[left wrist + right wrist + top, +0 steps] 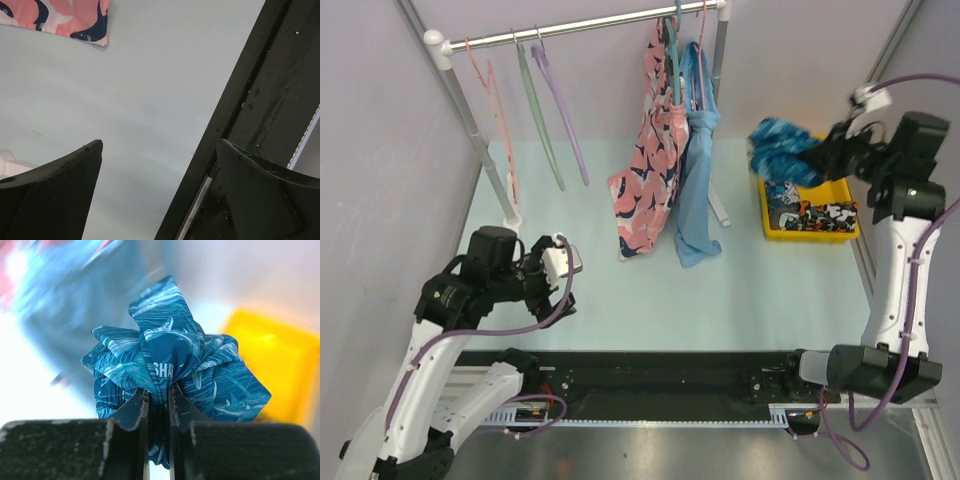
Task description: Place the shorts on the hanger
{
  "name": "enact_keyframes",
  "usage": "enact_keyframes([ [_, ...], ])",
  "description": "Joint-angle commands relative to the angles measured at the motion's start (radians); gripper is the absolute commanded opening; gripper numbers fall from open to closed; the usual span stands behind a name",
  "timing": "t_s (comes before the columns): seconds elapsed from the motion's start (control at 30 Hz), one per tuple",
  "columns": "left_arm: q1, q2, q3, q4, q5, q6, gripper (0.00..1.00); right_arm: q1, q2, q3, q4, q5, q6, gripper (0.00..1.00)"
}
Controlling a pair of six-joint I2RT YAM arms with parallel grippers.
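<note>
The blue and teal shorts (783, 148) with pale leaf print hang bunched in the air above the left end of the yellow bin (775, 228). My right gripper (823, 157) is shut on the shorts (175, 367), fabric pinched between its fingertips. The lilac hanger (563, 110) hangs on the rail (590, 25) at the back left, beside a green one and a pink one. My left gripper (563, 262) is open and empty, well above the table near its front left; its fingers (60, 190) frame bare table.
A pink navy-patterned garment (650, 160) and a light-blue garment (695, 180) hang from the rail at mid-back. The bin holds more patterned clothes (820, 212). Rack posts (480, 130) stand at back left and centre. The black base rail (260, 100) runs along the near edge.
</note>
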Motion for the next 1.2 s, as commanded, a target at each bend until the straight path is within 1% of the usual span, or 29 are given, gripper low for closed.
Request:
enact_keyframes([
  [0.0,-0.006,-0.049,0.01,0.068,0.111,0.008,1.0,0.143,-0.115,-0.205,-0.145,-0.085,-0.087,0.0],
  [0.03,-0.006,-0.071,0.002,0.1,0.133,-0.03,1.0,0.178,-0.158,-0.245,-0.153,-0.086,-0.087,0.0],
  [0.07,-0.004,-0.115,-0.028,0.204,0.177,-0.067,1.0,0.236,-0.173,-0.275,-0.161,-0.092,-0.083,0.0],
  [0.1,-0.006,-0.146,-0.05,0.266,0.2,-0.104,1.0,0.268,-0.186,-0.298,-0.162,-0.097,-0.078,0.0],
  [0.13,-0.006,-0.169,-0.073,0.327,0.221,-0.173,1.0,0.291,-0.198,-0.345,-0.164,-0.097,-0.075,0.0],
  [0.17,-0.007,-0.205,-0.117,0.444,0.229,-0.21,1.0,0.366,-0.201,-0.362,-0.169,-0.089,-0.075,0.0],
  [0.23,-0.012,-0.206,-0.143,0.505,0.254,-0.238,1.0,0.423,-0.199,-0.408,-0.181,-0.059,-0.095,0.0],
  [0.27,-0.022,-0.192,-0.146,0.513,0.257,-0.23,1.0,0.481,-0.198,-0.425,-0.188,-0.027,-0.124,0.0],
  [0.33,-0.041,-0.122,-0.14,0.487,0.257,-0.178,1.0,0.517,-0.196,-0.466,-0.193,-0.014,-0.148,0.0],
  [0.37,-0.045,-0.102,-0.134,0.454,0.255,-0.161,0.99,0.538,-0.189,-0.474,-0.189,0.001,-0.162,0.0],
  [0.43,-0.047,-0.066,-0.146,0.44,0.242,-0.121,0.98,0.566,-0.173,-0.481,-0.198,0.02,-0.179,0.0],
  [0.53,-0.049,-0.071,-0.179,0.424,0.232,-0.06,0.97,0.64,-0.134,-0.482,-0.233,0.049,-0.231,0.0],
  [0.57,-0.049,-0.074,-0.186,0.418,0.229,-0.048,0.97,0.67,-0.12,-0.49,-0.242,0.079,-0.248,0.0],
  [0.6,-0.049,-0.082,-0.194,0.412,0.226,-0.02,0.96,0.721,-0.112,-0.494,-0.253,0.099,-0.286,0.0],
  [0.67,-0.053,-0.088,-0.209,0.392,0.217,0.006,0.96,0.772,-0.104,-0.516,-0.262,0.138,-0.312,0.0],
  [0.7,-0.056,-0.091,-0.215,0.383,0.21,0.04,0.96,0.816,-0.095,-0.522,-0.267,0.142,-0.335,0.0],
  [0.8,-0.072,-0.102,-0.242,0.36,0.174,0.09,0.95,0.882,-0.077,-0.536,-0.268,0.176,-0.36,0.0],
  [0.93,-0.113,-0.097,-0.255,0.369,0.16,0.08,0.98,0.989,-0.054,-0.533,-0.204,0.242,-0.377,0.0],
  [0.97,-0.124,-0.086,-0.255,0.375,0.159,0.075,0.99,0.996,-0.046,-0.527,-0.189,0.248,-0.369,0.0],
  [1.03,-0.163,-0.066,-0.258,0.396,0.148,0.054,0.99,1.008,0.001,-0.516,-0.158,0.207,-0.33,0.0],
  [1.07,-0.174,-0.051,-0.262,0.401,0.145,0.048,0.99,1.005,0.027,-0.514,-0.14,0.192,-0.304,0.03],
  [1.1,-0.183,-0.042,-0.269,0.41,0.148,0.037,0.99,1.002,0.05,-0.513,-0.095,0.179,-0.279,0.03],
  [1.13,-0.184,-0.033,-0.278,0.419,0.162,0.037,0.98,1.0,0.117,-0.51,-0.081,0.146,-0.264,0.03],
  [1.17,-0.184,-0.016,-0.283,0.423,0.179,0.041,0.97,1.003,0.151,-0.502,-0.071,0.132,-0.264,0.03],
])
